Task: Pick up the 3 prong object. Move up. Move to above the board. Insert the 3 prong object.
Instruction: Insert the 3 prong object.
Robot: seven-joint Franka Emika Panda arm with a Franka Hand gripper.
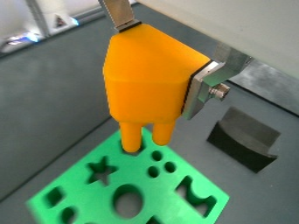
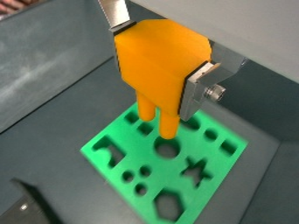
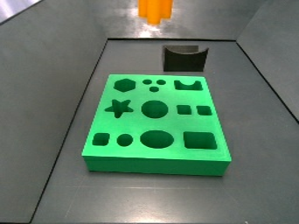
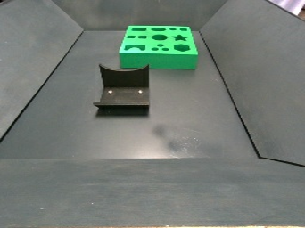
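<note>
Both wrist views show the 3 prong object (image 1: pixel 149 79) (image 2: pixel 163 70) upright, its long axis vertical and its short round prongs pointing straight down at the board (image 1: pixel 128 188) (image 2: pixel 170 153). The orange block hangs in the air above the board, clear of its surface; in one wrist view the prong tips appear over the board's edge area, near the small round holes. The gripper (image 1: pixel 158 57) (image 2: pixel 158 52) pinches the block across its upper body: one silver finger (image 1: pixel 117 13) presses one face and the other finger (image 1: pixel 205 83), with its bolted pad, presses the opposite face.

A side view catches only the block's lower part (image 3: pixel 156 9) at the frame's top edge, high above the board's (image 3: pixel 152 118) far side. Beyond the board stands the fixture (image 3: pixel 184 58), a dark bracket on the grey tray floor (image 3: pixel 65 114). From the opposite side view, the fixture (image 4: pixel 121 89) sits nearer the camera than the board (image 4: pixel 160 44), well apart from it; the block does not show there.
</note>
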